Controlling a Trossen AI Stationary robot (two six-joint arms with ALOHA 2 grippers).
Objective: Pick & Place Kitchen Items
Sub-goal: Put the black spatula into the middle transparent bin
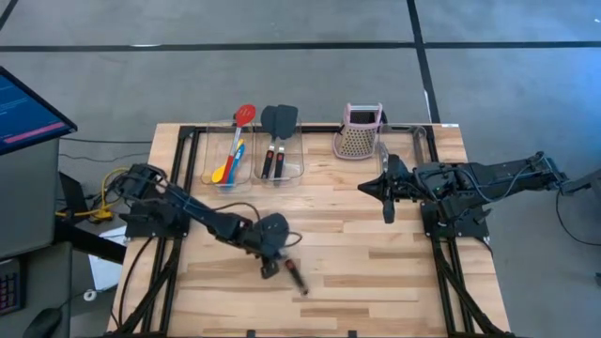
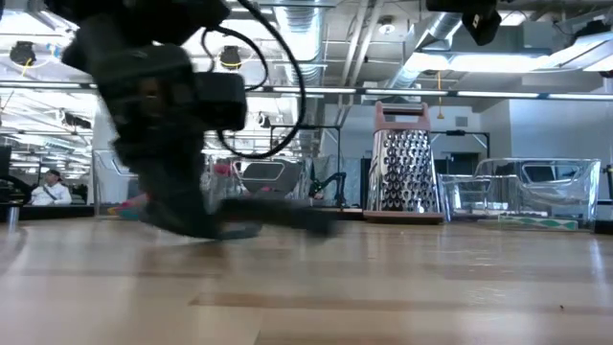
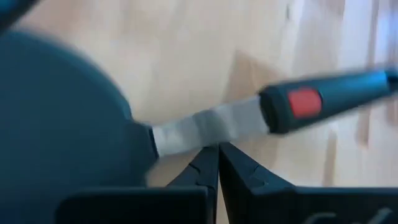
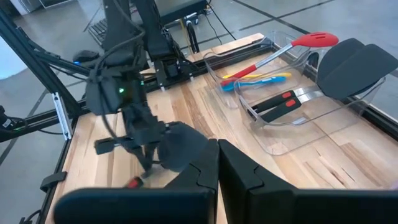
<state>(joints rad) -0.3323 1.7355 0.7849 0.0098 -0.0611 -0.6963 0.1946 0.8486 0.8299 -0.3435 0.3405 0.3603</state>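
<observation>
A spatula (image 1: 282, 266) is being gripped by the closed left gripper (image 1: 271, 246) well in front of the spatula bin (image 1: 300, 169) — transfer into it is judged next. The right gripper (image 1: 389, 214) is being held shut, idle.

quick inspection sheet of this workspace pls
surface: wooden table, bare in the middle
job's things: one spatula at the left tool; two spatulas in one bin, red spoon in the next
clutter: grater at the back
grippers: left tool shut on the spatula's metal neck; right tool shut, empty, above the table
cables: yellow cable off the left edge
surroundings: monitor at left; person far behind
</observation>
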